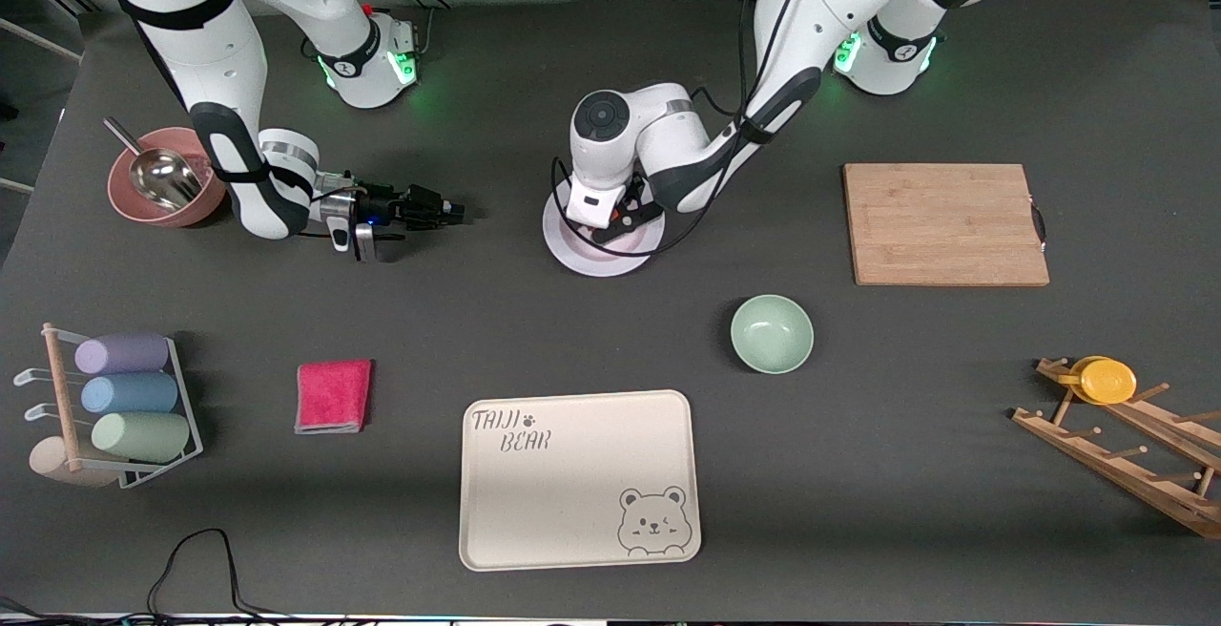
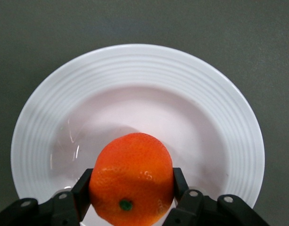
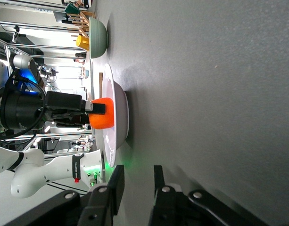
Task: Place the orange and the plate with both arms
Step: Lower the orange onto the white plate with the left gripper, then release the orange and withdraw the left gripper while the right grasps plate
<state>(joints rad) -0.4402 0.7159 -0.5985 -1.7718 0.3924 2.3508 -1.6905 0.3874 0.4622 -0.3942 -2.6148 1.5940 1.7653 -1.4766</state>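
The left gripper (image 2: 130, 195) is clamped on the orange (image 2: 131, 183), a finger at its 3 and 9 o'clock, low over the plate (image 2: 219, 108) (mid-table). The right gripper (image 1: 448, 213) waits, fingers nearly together, at the plate's 9 o'clock in the front view.
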